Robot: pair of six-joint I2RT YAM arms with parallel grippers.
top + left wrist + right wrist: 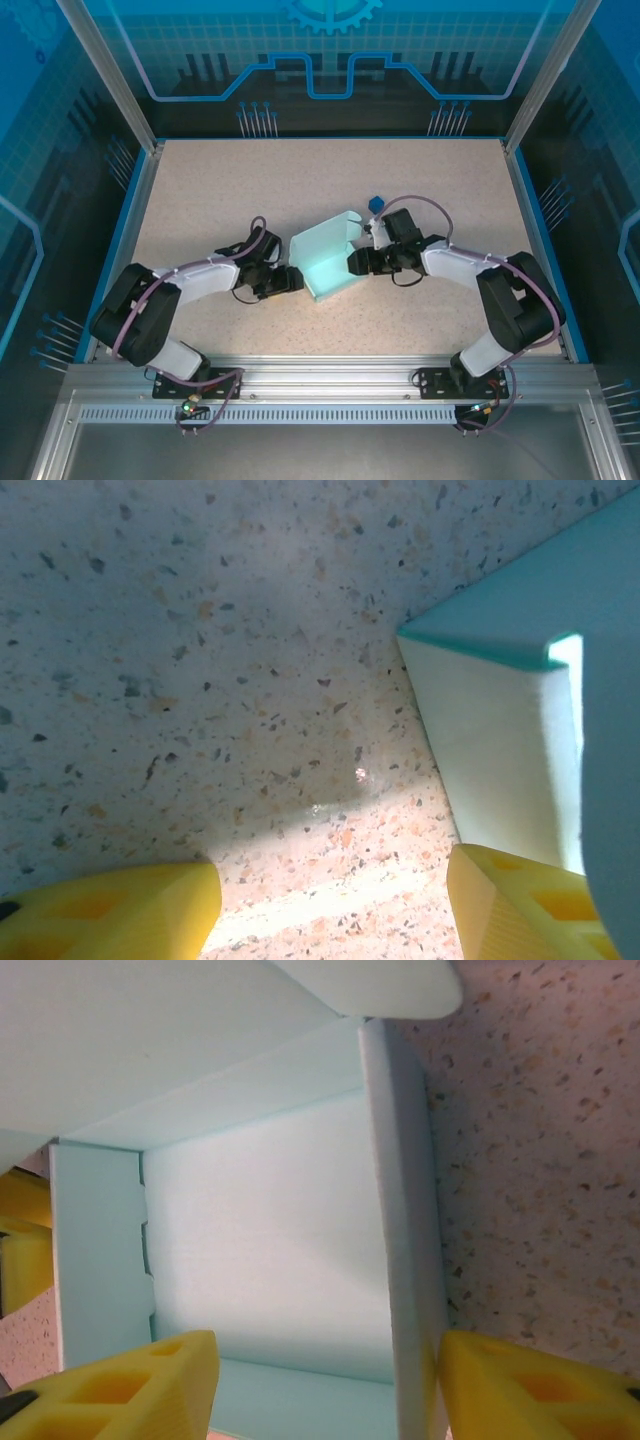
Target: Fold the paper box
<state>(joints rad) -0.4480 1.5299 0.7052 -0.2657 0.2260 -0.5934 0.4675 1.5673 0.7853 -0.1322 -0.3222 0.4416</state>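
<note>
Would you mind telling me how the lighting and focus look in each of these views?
Top external: even light and sharp, with the paper box glowing brightest inside its near end. Left wrist: the table is shaded bluish, with a bright strip near the bottom, and the box's part at the right edge is blurred. Right wrist: the box interior looks washed out.

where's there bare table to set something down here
Bare: the far strip of the table between its back edge and the paper box, and the near patch between the two arm bases. Crowded: the middle, where the left gripper and right gripper flank the box, with a small dark blue cube just past its far end.
</note>
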